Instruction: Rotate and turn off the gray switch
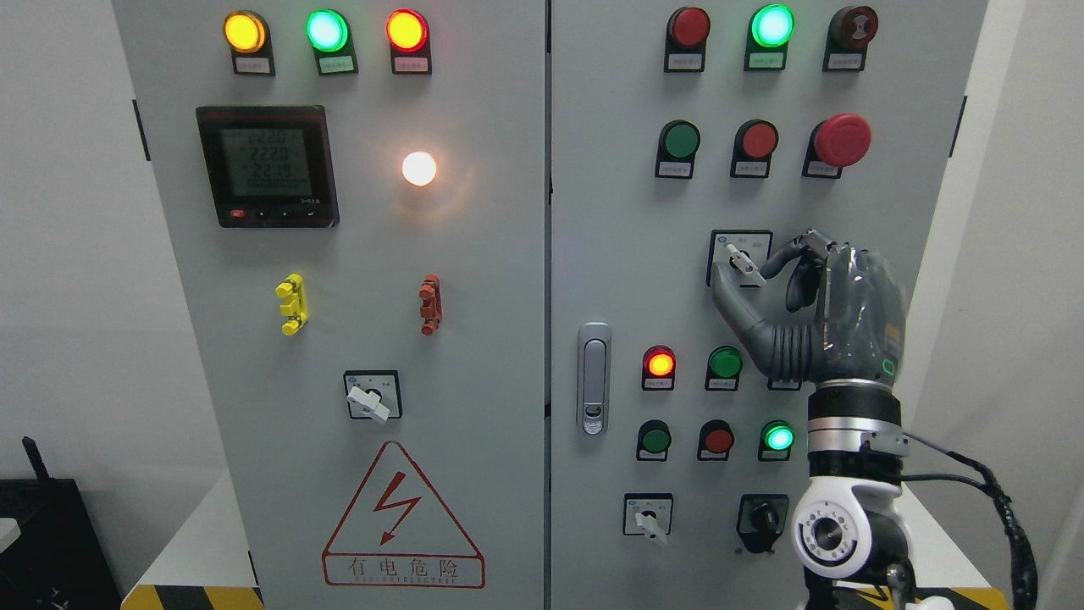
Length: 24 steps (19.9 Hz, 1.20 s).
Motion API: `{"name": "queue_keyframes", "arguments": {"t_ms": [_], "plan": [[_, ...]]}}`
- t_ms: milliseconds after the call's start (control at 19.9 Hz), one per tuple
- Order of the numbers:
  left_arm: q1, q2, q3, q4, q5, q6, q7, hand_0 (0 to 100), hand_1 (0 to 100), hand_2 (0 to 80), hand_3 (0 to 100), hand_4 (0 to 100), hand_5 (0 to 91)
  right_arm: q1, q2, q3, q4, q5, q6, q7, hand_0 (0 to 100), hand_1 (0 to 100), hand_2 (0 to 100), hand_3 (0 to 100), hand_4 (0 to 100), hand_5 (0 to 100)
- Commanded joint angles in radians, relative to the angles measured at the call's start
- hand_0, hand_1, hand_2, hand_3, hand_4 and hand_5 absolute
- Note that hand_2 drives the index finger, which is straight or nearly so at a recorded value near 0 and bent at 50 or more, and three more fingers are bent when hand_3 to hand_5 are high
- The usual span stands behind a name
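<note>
Gray switch (740,262) | pinched by right robot hand (834,313) | cabinet door (627,254)

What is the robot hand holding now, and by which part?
The right robot hand pinches the gray switch on the right door by its small white lever, thumb below and a finger from the right.
</note>
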Motion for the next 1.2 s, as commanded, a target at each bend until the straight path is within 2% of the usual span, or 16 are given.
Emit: {"name": "queue_keyframes", "arguments": {"t_ms": [0,501,802,1153], "plan": [[-0.009,0.000,0.008,-0.026,0.020,-0.001,-0.001,12,39,0.0,0,0,0.0,0.000,0.001,-0.003,0.001,0.008,0.000,0.007,12,43,66,100,96,100],[-0.009,0.000,0.008,-0.026,0.020,0.001,-0.001,12,39,0.0,0,0,0.0,-0.006,0.001,-0.003,0.001,0.009,0.002,0.010,15,43,67,100,96,100],[-0.009,0.000,0.008,-0.026,0.020,0.001,-0.001,12,39,0.0,0,0,0.0,-0.015,0.001,0.000,0.002,0.009,0.026,0.010,15,43,68,100,96,100],[-0.009,0.000,0.008,-0.026,0.020,-0.001,-0.001,12,39,0.0,0,0,0.0,-0.015,0.001,0.000,0.009,0.009,0.026,0.011,23,45,68,100,96,100]]}}
